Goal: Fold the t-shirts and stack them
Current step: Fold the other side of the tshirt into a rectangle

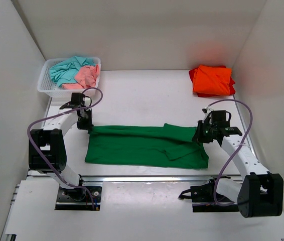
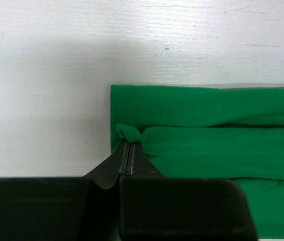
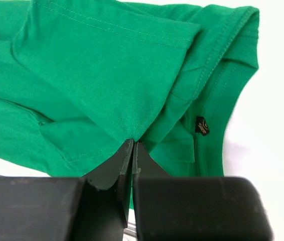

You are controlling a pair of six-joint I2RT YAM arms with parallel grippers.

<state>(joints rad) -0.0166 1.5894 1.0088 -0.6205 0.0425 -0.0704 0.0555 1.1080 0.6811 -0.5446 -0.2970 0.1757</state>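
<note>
- The green t-shirt [image 1: 147,145] lies flat on the worktop [image 1: 142,100], just ahead of the arm bases. Its long axis runs left to right, spanning the gap between the two arms.
- The left tool [image 2: 128,145] sits at the shirt's left end, on the far edge. Its jaws are pressed together on a small pucker of green cloth.
- The right tool [image 3: 133,145] sits at the right end, by the sleeve and the collar with its dark label. Its jaws are clamped on the cloth away from the stitched sleeve hem.
- Each arm is nearer its own end, so the cloth stretches away sideways from each tool towards the other. Any coming fold probably depends on both ends moving together.
- The shirt looks already narrowed into a long band, with lengthwise creases and one sleeve lying on top.
- A folded orange t-shirt [image 1: 212,80] rests at the far right corner, well apart.
- A teal t-shirt [image 1: 66,69] and a pink t-shirt [image 1: 87,76] sit crumpled in the basket [image 1: 44,83] at the far left.
</note>
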